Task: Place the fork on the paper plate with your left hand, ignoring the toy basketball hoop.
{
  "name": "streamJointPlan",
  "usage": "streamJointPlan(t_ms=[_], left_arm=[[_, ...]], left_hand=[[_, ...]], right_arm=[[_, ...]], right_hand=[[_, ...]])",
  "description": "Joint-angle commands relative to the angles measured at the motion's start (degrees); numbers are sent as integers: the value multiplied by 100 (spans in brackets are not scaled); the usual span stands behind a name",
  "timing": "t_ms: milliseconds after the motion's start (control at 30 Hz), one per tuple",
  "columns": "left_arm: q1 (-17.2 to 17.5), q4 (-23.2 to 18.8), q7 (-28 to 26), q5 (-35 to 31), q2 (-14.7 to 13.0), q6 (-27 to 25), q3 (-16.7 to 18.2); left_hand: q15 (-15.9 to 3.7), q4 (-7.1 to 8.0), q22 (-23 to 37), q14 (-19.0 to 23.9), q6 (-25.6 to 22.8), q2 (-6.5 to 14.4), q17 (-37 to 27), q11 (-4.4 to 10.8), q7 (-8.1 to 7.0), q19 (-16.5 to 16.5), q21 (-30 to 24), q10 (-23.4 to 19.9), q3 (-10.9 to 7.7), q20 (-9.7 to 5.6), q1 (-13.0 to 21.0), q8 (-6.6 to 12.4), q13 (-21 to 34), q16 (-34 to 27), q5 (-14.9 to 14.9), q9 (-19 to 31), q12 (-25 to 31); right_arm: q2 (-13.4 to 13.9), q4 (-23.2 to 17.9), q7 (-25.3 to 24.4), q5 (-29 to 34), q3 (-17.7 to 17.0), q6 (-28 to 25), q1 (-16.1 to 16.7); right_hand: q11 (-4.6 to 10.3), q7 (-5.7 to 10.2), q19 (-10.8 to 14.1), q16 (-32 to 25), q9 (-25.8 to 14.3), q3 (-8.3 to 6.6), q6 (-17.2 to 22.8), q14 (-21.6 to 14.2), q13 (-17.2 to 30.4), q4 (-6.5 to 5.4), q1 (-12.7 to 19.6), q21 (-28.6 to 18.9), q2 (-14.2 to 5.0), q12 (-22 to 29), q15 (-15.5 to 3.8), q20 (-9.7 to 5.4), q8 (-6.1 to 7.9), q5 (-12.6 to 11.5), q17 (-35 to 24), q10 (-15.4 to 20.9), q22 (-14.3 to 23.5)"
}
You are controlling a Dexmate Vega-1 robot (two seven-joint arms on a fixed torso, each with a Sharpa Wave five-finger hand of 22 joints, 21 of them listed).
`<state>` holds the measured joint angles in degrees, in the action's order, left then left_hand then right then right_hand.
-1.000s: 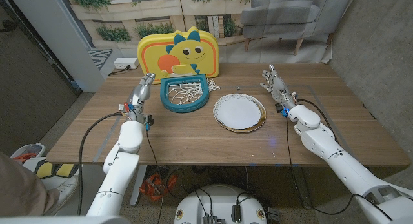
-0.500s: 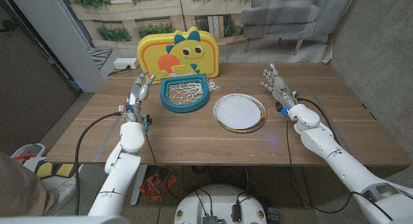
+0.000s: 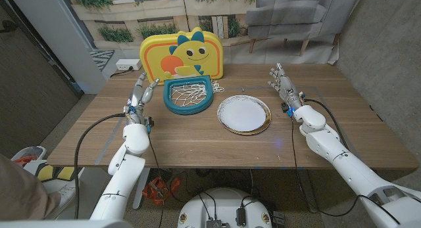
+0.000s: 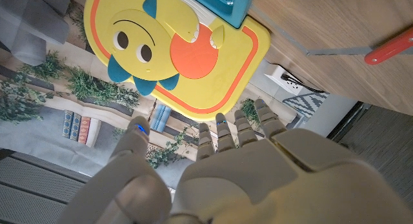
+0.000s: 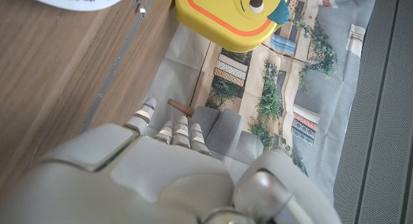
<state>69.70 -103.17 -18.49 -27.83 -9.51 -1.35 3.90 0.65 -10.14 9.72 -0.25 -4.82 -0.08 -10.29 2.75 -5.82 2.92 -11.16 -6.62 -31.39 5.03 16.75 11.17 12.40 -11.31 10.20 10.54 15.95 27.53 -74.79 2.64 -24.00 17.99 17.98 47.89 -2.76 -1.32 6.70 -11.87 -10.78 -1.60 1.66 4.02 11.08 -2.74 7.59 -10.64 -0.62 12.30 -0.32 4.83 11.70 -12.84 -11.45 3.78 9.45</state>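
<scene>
A wooden desk (image 3: 197, 146) carries a toy basketball hoop (image 3: 186, 70) with a yellow dinosaur-faced backboard and a teal ring with white netting. It stands at about 11 o'clock from the desk's middle, its ring lying forward on the wood. A round white paper plate with a gold rim (image 3: 227, 121) lies just beside the ring, at its 4 o'clock, with nothing on it.

The left hand (image 3: 142, 90) is at the ring's 9 o'clock, near it but not touching. Its fingers are spread, pointing toward the desk's far edge, and it grips nothing. In the left wrist view the same hand (image 4: 226, 175) shows its palm, fingers apart, with the yellow backboard beyond them.

The right hand (image 3: 281, 85) is at the plate's 2 o'clock, well apart from the left. It stands with its fingers extended and it is also empty. In the right wrist view the fingertips (image 5: 174, 130) reach past the desk's edge.

The fork cannot be made out in the head view. In the left wrist view a red rounded bar (image 4: 389, 46) lies on the wood beside a grey tape line (image 4: 335, 51). I cannot tell whether it is the fork's handle.
</scene>
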Motion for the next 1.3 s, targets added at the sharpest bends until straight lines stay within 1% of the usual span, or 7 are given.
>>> streamJointPlan(t_ms=[33, 167, 400, 600, 733, 1100, 1300], left_arm=[[71, -287, -160, -487, -2, -692, -110], [74, -377, -193, -614, 20, -955, -139], [71, -461, -275, -741, 53, -1234, -185], [84, -521, -248, -780, 36, -1393, -203], [92, -552, -291, -835, 48, -1506, -216], [145, -704, -263, -1112, -6, -1925, -318], [178, -764, -294, -1194, 7, -2064, -349]], left_hand=[[-20, -32, 28, 166, 47, -71, -21, 68, 63, 83, -14, -80, -16, 113, 182, 11, 27, -49, 15, 28, 26], [-15, -20, 45, 287, 77, -179, -34, 141, 63, 287, -82, -225, -4, 318, 381, 31, 57, -77, 12, 31, 72], [-25, 4, 61, 468, 72, -309, -47, 209, 68, 350, -90, -487, 41, 408, 516, 50, 87, -129, 9, 33, 161], [2, 21, 68, 441, 81, -356, -53, 281, 38, 373, -89, -683, 61, 437, 597, 53, 105, -107, 11, 33, 224], [44, 48, 68, 315, 35, -379, -42, 169, -7, 368, -71, -996, 80, 443, 693, 72, 105, -51, 14, 32, 308], [93, 7, 65, 253, 161, -355, -27, 459, -104, 316, -33, -1327, 27, 463, 1143, 56, 102, -31, 21, 31, 331], [98, 13, 65, 249, 211, -346, -26, 471, -122, 301, -26, -1326, 17, 481, 1292, 51, 113, -32, 13, 31, 300]], right_arm=[[29, -4, -162, 94, 73, 104, 6], [42, -14, -209, 114, 91, 119, 19], [63, -7, -268, 156, 127, 158, 10], [87, -28, -319, 184, 155, 152, 9], [123, -74, -369, 231, 176, 147, 16], [177, -104, -462, 290, 233, 168, 20], [203, -123, -483, 288, 244, 185, 35]], right_hand=[[-16, -3, 66, -37, -14, 13, 42, -33, 12, 25, 55, -57, -3, 28, -11, -7, 27, 14, -8, 73, 25], [-13, -11, 69, -38, -15, 12, 47, -42, 13, 30, 62, -56, -4, 28, -11, -8, 27, 15, -8, 80, 25], [-16, -18, 81, -37, -16, 8, 73, -53, 16, 42, 79, -55, -7, 26, -17, -7, 33, 18, -6, 89, 25], [-14, -26, 90, -38, -17, 7, 82, -65, 18, 51, 90, -53, -8, 25, -17, -9, 33, 21, -5, 101, 25], [-12, -33, 95, -38, -17, 6, 87, -71, 19, 56, 97, -52, -10, 23, -24, -9, 33, 22, -5, 102, 25], [-14, -27, 100, -33, -18, 1, 89, -76, 21, 70, 117, -48, -16, 16, -25, -7, 29, 25, -3, 104, 25], [-11, -29, 102, -32, -19, 1, 94, -79, 22, 76, 124, -45, -17, 14, -28, -9, 28, 27, -3, 107, 25]])
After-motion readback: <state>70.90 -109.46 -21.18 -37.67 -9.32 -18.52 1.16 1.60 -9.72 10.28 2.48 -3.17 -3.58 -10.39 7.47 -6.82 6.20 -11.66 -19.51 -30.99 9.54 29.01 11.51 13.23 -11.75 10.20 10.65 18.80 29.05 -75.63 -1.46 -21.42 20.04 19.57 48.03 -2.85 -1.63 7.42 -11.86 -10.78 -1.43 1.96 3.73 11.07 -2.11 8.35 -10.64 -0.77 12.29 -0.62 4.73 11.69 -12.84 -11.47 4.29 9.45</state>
